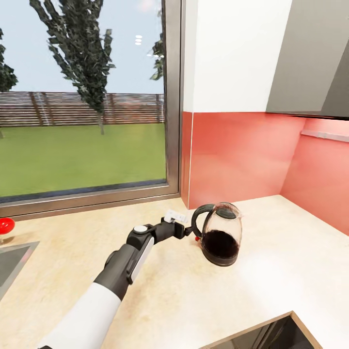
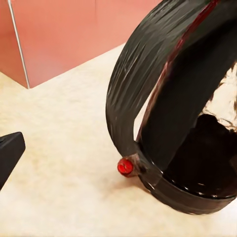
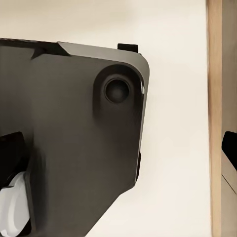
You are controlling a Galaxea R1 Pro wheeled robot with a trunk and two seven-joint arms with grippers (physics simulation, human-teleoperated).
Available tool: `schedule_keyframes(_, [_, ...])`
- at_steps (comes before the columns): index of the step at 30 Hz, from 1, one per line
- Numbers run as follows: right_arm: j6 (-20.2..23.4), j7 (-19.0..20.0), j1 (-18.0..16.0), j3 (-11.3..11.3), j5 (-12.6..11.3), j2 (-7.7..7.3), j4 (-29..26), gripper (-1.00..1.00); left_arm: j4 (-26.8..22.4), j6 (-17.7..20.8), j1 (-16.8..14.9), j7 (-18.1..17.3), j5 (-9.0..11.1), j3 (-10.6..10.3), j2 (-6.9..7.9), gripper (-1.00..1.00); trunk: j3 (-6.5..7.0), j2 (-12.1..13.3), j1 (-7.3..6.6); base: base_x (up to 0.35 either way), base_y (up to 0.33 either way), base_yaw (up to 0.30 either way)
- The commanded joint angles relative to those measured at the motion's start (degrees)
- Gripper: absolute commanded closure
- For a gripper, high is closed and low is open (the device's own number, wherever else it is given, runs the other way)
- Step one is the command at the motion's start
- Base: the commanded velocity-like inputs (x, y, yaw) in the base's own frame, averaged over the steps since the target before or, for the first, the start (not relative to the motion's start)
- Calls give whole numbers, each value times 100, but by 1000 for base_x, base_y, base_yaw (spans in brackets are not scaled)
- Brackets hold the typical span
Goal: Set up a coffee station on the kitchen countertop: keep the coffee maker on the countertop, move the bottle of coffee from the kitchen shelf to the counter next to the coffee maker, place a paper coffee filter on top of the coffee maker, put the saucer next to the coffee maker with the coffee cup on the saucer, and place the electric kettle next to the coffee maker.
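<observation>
Head view: left gripper [image 1: 190,231] at the electric kettle [image 1: 220,240] handle.
The kettle stands upright on the countertop [image 1: 271,271], at the gripper's 3 o'clock; finger spread cannot be told.

One electric kettle [image 1: 221,240], one countertop [image 1: 271,291], one sink [image 1: 12,264]

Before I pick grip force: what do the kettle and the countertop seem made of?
The electric kettle has a body like clear glossy glass, dark inside; handle and base look like black plastic. The countertop looks like matte beige stone-look laminate.
</observation>
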Motion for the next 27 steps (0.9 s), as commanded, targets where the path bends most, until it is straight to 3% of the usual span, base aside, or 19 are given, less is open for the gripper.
schedule_keyframes(1, [2, 14, -3, 45, -18, -2, -2, -100, -3, 25, 3, -5, 31, 3, -1, -100, -9, -7, 1, 0, 0, 0])
schedule_keyframes(27, [2, 6, -1, 45, -27, -2, -2, -100, -7, -16, 85, -4, 95, 10, -1, -100, -9, -7, 1, 18, -41, 0])
